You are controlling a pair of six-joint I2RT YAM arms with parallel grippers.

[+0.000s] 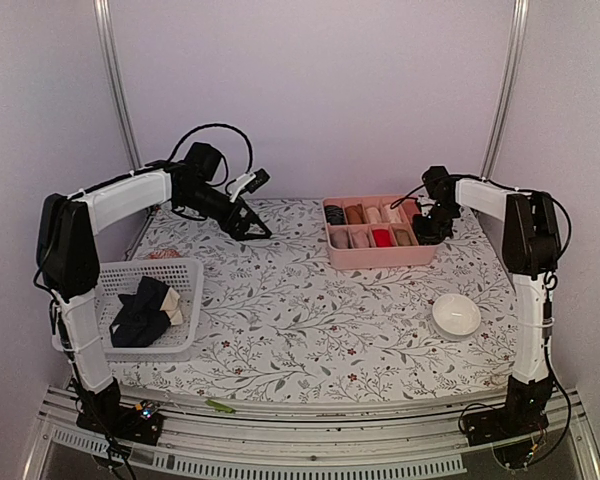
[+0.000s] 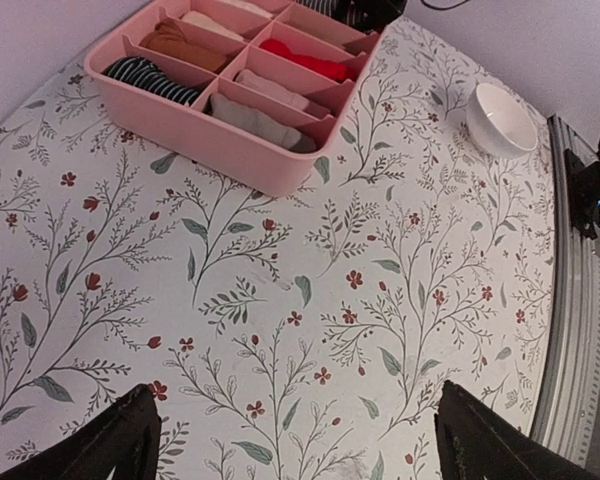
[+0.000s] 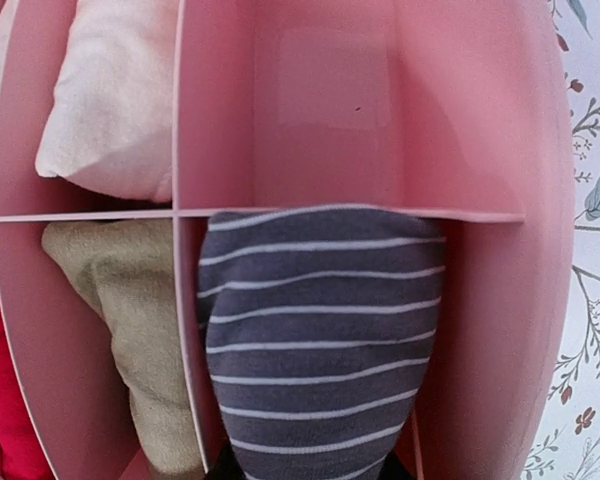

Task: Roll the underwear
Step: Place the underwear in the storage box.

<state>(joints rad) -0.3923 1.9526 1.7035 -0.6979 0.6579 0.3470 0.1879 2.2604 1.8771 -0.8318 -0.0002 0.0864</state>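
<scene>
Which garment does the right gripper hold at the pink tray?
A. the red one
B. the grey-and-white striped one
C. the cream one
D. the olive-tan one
B: the right wrist view shows the grey-and-white striped garment running up from the right gripper into a pink tray compartment.

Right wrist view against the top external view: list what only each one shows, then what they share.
Only the right wrist: the grey striped underwear seen close, tucked into an end slot of the pink tray, with the slot beyond it bare. Only the top external: the white basket holding dark garments, the white bowl, the left gripper and the right gripper. Both: the pink tray, its red roll and its cream roll.
</scene>
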